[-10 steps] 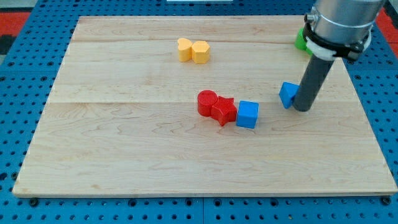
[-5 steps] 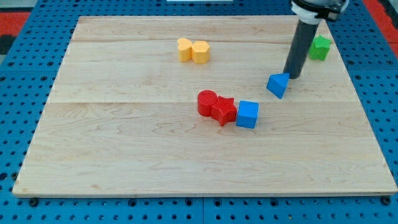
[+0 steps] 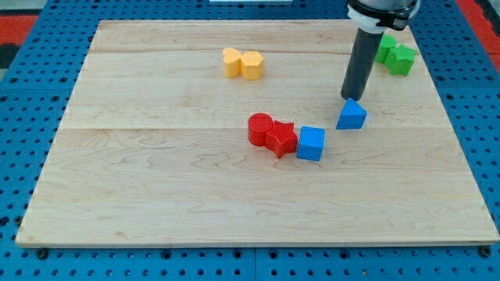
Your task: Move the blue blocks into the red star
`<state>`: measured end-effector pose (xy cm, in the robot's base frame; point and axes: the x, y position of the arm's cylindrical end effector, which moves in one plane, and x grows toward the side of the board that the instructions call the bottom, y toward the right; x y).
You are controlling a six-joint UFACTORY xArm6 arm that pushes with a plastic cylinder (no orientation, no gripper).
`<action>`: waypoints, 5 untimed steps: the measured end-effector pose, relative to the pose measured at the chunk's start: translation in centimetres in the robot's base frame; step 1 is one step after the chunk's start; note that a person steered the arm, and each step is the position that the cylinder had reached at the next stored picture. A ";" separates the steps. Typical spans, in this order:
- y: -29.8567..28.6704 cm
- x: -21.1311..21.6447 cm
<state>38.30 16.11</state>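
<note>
So the red star sits about mid-board on the wooden table top, with a blue cube pressed up against its right side and a red cylinder touching its left side, while the other blue block, a little triangular wedge, is up and to the right of the star, clear of the cube. My tip is right at the top edge of that blue wedge, basically touching it from the side away from the star; there's no claw on this rig to spread or pinch, just the plain rod. Further out from the star, two yellow blocks sit together toward the view's top, and a pair of green blocks is way off at the top right behind the rod, and nothing here is a container holding anything.
</note>
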 end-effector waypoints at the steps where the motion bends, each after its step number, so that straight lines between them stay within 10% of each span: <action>1: 2.5 0.2; 5: -4.7 6.2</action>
